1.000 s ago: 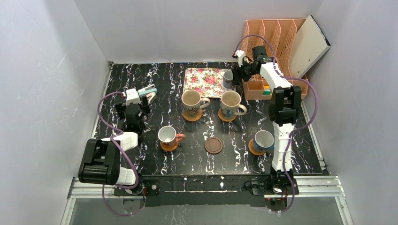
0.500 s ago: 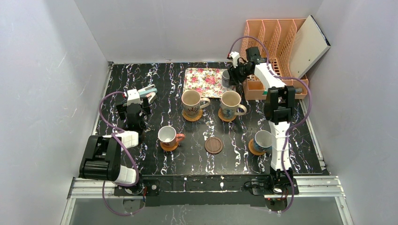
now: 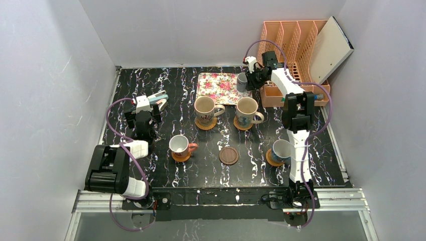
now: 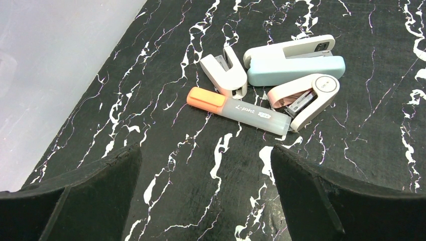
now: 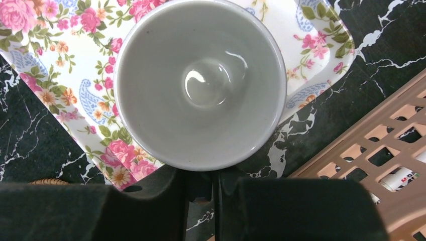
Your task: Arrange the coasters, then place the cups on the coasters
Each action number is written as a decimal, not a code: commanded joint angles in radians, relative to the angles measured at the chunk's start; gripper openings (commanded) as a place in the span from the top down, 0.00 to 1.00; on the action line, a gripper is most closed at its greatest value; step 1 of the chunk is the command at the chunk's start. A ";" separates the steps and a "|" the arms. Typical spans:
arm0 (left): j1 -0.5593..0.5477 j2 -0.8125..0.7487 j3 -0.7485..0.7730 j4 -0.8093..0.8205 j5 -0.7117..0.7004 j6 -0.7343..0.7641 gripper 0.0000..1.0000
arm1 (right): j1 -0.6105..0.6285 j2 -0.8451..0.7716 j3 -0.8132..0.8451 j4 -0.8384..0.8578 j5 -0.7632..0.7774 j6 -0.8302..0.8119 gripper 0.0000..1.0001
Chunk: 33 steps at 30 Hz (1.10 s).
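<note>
While my right claw (image 5: 203, 198) is hanging at the bottom of its wrist view, the small cup (image 5: 201, 83) is sitting upright directly above it, filling the upper middle of the frame with its glossy hollow. It is resting on the right-hand corner of the floral tray (image 5: 65, 95), near the top of the overhead view. My two fingers are standing close together with only a narrow dark slit between them, right at the cup's lower rim. Whether they are pinching its handle I cannot tell, since that part is hiding under the rim. A peach organizer (image 5: 382, 145) is showing at the lower right, just beside the tray.

In the middle of the overhead view two cream cups (image 3: 205, 107) are sitting on coasters (image 3: 205, 124). Lower down a white cup (image 3: 179, 144) and a blue cup (image 3: 281, 149) are sitting on theirs, and a dark wooden coaster (image 3: 229, 155) is lying bare between those two. At the left, my left claw (image 4: 205, 150) is hovering spread wide, gripping nothing, over the table (image 4: 361, 130), below a highlighter (image 4: 236, 110) and a pale blue stapler (image 4: 296, 63).
</note>
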State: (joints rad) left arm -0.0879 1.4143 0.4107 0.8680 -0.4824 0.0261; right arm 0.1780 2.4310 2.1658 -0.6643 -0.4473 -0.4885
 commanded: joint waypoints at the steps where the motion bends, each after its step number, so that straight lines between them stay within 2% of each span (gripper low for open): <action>1: 0.005 -0.014 0.026 0.028 -0.025 0.000 0.02 | 0.001 -0.058 0.022 0.016 -0.016 0.022 0.79; 6: 0.005 -0.026 0.021 0.028 -0.026 0.000 0.02 | 0.001 -0.101 -0.010 0.040 -0.025 0.033 0.98; 33: 0.005 -0.022 0.020 0.034 -0.024 0.000 0.02 | 0.001 -0.290 -0.131 0.122 -0.124 0.117 0.99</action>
State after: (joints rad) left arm -0.0879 1.4139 0.4107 0.8764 -0.4828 0.0261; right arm 0.1780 2.2383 2.0533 -0.6018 -0.5060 -0.3958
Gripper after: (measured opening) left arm 0.980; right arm 0.252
